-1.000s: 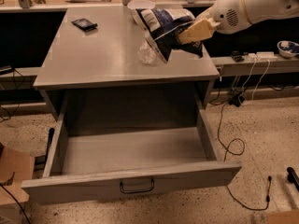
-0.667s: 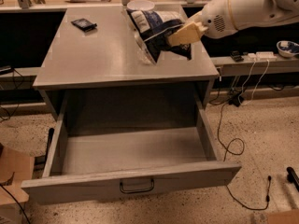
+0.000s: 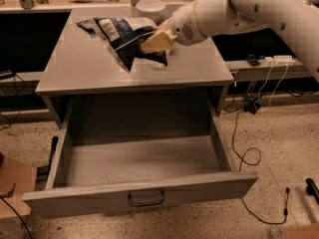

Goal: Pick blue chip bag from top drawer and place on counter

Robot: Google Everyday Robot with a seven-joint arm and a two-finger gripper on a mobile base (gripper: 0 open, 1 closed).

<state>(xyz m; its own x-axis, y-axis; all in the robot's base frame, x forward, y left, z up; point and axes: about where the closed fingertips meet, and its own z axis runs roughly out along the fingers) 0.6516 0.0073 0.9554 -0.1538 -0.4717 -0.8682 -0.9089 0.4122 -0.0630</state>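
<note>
Clasping blue chip bag (image 3: 124, 36), gripper (image 3: 153, 42) hangs over counter (image 3: 75, 71) middle; top drawer (image 3: 199, 185) stands open, near side.

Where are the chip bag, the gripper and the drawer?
blue chip bag (image 3: 124, 41): camera view, dark crinkled middle.
gripper (image 3: 152, 44): camera view, tan fingertips, over the counter (image 3: 75, 68).
top drawer (image 3: 99, 195): camera view, front panel.

I can read no text: the print on the white band of the blue chip bag (image 3: 124, 36) is too small to make out. My jaws grip that bag above the table (image 3: 75, 73).
</note>
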